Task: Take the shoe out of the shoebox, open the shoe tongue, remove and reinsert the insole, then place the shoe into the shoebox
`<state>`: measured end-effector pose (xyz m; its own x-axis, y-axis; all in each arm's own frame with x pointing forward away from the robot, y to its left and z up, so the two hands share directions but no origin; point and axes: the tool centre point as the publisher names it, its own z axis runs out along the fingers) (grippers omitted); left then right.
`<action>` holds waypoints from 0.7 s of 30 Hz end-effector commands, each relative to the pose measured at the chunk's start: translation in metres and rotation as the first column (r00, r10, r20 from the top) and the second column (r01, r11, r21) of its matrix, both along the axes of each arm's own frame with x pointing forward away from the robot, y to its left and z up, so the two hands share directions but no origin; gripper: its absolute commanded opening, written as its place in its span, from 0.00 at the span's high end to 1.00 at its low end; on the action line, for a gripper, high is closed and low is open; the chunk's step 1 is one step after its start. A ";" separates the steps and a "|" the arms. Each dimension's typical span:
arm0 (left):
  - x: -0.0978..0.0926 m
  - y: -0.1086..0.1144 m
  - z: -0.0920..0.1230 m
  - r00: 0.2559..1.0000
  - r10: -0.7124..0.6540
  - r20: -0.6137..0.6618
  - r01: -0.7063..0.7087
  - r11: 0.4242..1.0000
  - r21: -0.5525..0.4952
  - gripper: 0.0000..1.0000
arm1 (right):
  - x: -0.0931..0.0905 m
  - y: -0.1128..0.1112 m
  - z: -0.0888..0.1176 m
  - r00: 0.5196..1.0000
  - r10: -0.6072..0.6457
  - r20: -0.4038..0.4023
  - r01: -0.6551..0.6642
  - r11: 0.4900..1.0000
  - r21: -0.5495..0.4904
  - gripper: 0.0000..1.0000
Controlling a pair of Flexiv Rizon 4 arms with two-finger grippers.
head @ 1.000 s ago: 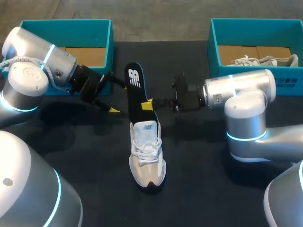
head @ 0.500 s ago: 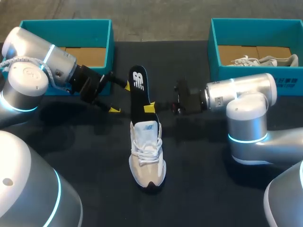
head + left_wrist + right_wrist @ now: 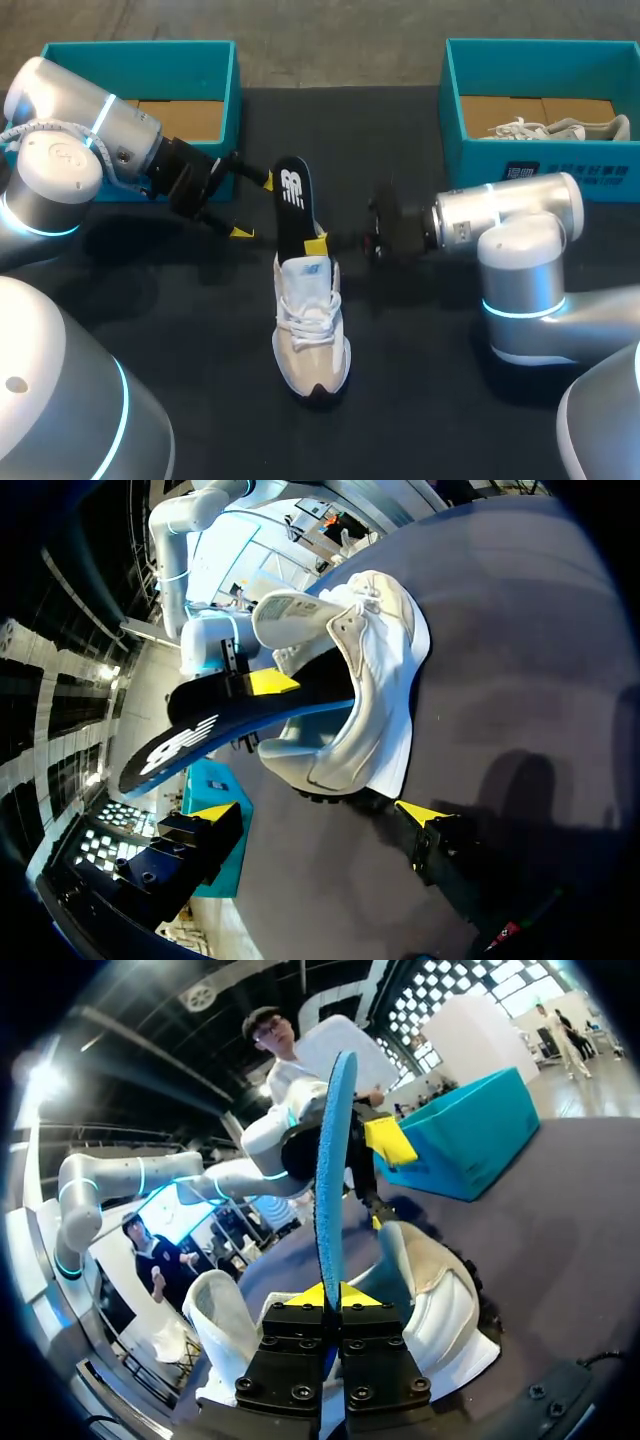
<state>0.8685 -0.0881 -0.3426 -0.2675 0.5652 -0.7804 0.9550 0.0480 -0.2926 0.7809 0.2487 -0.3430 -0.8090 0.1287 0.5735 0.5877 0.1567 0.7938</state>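
Pinching dark blue foam insole (image 3: 291, 200) in my right gripper (image 3: 328, 1298), lower end inside white lace-up sneaker (image 3: 312, 325); my left gripper (image 3: 254, 207) spread wide, holding nothing, near the heel.

The dark table (image 3: 420, 400) bears a teal box (image 3: 540, 70) holding another shoe (image 3: 560, 128).

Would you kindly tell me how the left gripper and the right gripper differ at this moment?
The left gripper is open, its fingers spread wide with nothing between them; the right gripper is shut on the black insole. The left gripper hangs beside the insole, apart from the white sneaker; the right gripper pinches the insole just above the sneaker's heel opening. Both are yellow-tipped and near the sneaker's heel.
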 end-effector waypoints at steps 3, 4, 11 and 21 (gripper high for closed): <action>-0.001 0.000 0.000 1.000 0.002 0.002 -0.002 1.000 0.000 0.00 | -0.009 0.002 -0.006 1.000 -0.008 -0.009 0.008 1.000 -0.005 1.00; -0.001 0.000 0.000 1.000 0.002 0.002 -0.002 1.000 0.000 0.00 | -0.010 0.002 -0.006 1.000 -0.008 -0.009 0.008 1.000 -0.004 1.00; -0.001 0.000 0.000 1.000 0.002 0.002 -0.002 1.000 0.000 0.00 | -0.015 0.001 -0.009 1.000 -0.017 -0.019 0.017 1.000 0.000 1.00; -0.001 0.000 0.000 1.000 0.002 0.002 -0.002 1.000 0.000 0.00 | -0.012 0.003 -0.003 1.000 -0.021 -0.008 0.021 1.000 0.005 1.00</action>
